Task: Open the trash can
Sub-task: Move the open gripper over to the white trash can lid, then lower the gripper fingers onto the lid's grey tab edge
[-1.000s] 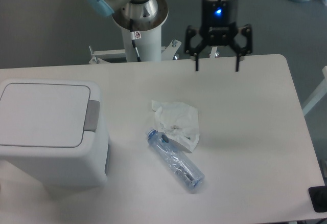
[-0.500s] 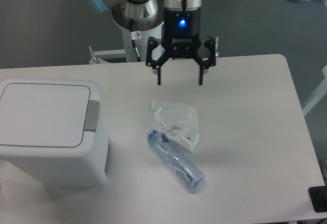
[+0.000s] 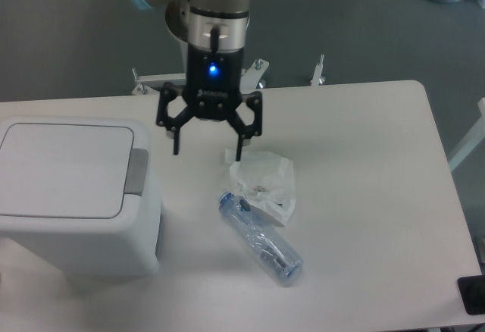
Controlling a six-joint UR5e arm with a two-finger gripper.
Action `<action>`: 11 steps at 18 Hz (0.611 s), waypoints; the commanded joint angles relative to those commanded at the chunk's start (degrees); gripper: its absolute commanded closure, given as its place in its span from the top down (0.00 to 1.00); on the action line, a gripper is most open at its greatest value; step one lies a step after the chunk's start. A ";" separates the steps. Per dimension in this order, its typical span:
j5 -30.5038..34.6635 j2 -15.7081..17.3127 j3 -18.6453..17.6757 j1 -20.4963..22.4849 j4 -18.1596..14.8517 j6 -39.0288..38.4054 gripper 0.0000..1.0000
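Since half a second ago the tool [image 3: 208,155] has swung left, fingers spread wide and empty. It hangs at three o'clock of the trash can [image 3: 76,195], whose lid lies shut.

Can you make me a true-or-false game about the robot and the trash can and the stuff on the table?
1. The trash can has its lid shut. True.
2. The gripper is holding the bottle. False: the gripper is open and empty, up above the table, and the bottle lies on the table.
3. The grey tab is on the side of the lid facing the gripper. True.
4. The crumpled wrapper is inside the trash can. False: it lies on the table, right by the bottle.
5. The gripper is pressing the tab. False: it is off to the side of the can, not touching it.
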 joint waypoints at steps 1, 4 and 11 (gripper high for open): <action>0.00 -0.62 0.70 -0.53 0.00 -1.06 1.00; 0.00 -1.41 1.85 -1.41 0.00 -3.26 1.00; 0.09 -3.00 2.56 -2.20 0.09 -3.18 1.00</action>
